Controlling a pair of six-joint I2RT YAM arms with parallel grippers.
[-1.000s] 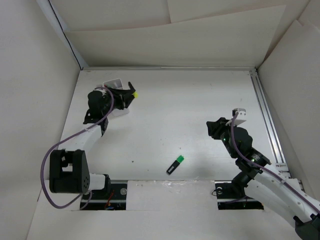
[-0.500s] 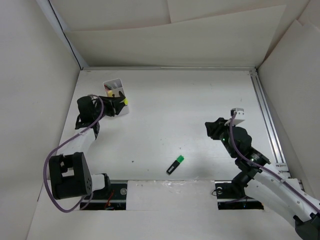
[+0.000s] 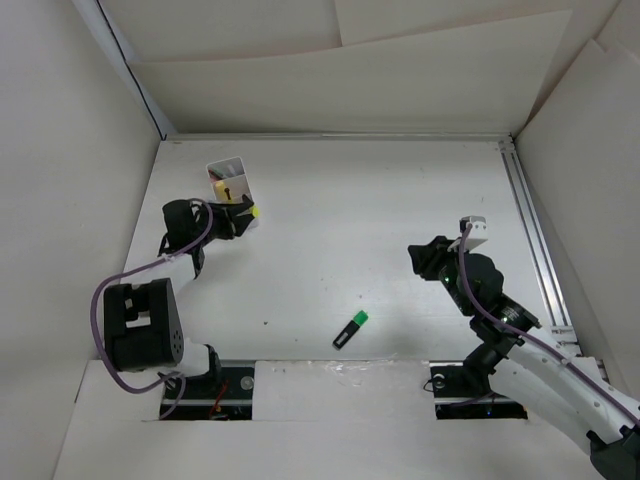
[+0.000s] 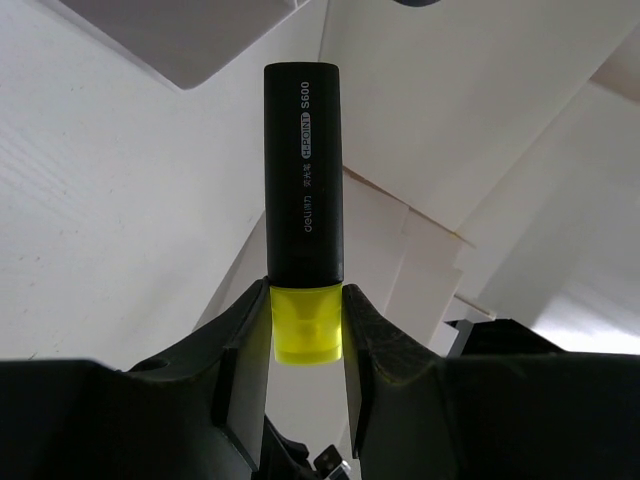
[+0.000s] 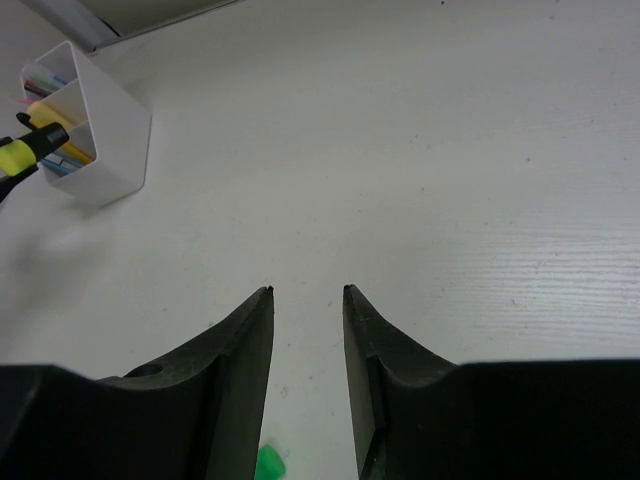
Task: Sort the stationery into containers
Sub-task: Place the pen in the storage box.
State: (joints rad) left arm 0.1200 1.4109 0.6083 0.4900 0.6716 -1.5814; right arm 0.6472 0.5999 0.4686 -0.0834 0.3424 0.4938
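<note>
Grasping yellow highlighter (image 4: pixel 304 180) in left hand (image 4: pixel 305 340), just beside box (image 3: pixel 228 172), far left; right hand (image 5: pixel 306 292) released, empty, right of green highlighter (image 3: pixel 351 328) on worktop (image 3: pixel 380 200).

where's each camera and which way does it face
top external: above, behind the arms, looking down on the white table; both arms show.
left wrist: on the left arm, looking along its jaws at the black-capped yellow highlighter they clamp.
right wrist: on the right arm, facing the white divided plastic box across the table; open jaws show.
shared: top and right wrist both show that box.
</note>
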